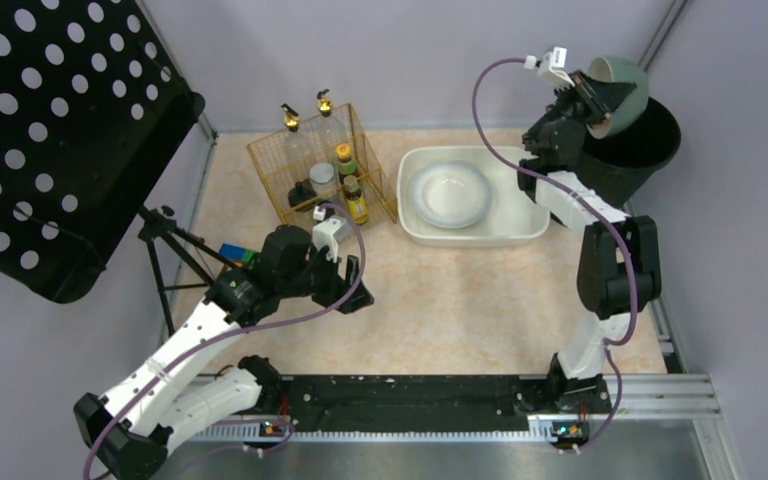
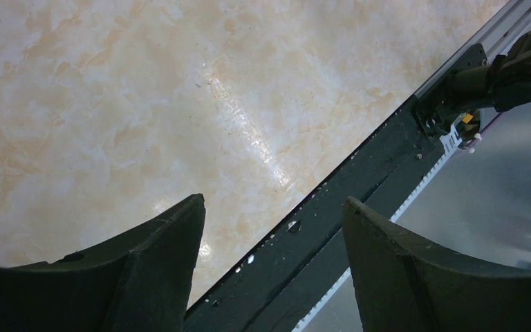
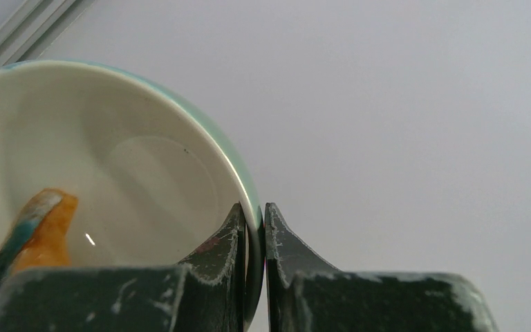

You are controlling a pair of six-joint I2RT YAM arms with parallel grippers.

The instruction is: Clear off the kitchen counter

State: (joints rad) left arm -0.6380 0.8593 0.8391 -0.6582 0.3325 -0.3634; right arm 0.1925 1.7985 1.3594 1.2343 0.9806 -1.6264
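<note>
My right gripper (image 1: 600, 103) is shut on the rim of a green bowl (image 1: 624, 90) with a white inside, held tilted above the black bin (image 1: 645, 150) at the back right. In the right wrist view the bowl (image 3: 124, 173) fills the left side, its rim pinched between my fingers (image 3: 254, 214), with an orange and teal scrap (image 3: 34, 232) lying inside it. My left gripper (image 1: 353, 285) is open and empty above the pale marble kitchen counter (image 1: 460, 290). In the left wrist view the counter (image 2: 145, 104) and the black base rail show between the fingers.
A white tub (image 1: 475, 232) holding a pale plate (image 1: 450, 193) stands at the back middle. A wire basket (image 1: 322, 165) with several bottles stands left of it. A black perforated panel on a tripod (image 1: 165, 250) stands at the left, small coloured blocks (image 1: 238, 254) beside it.
</note>
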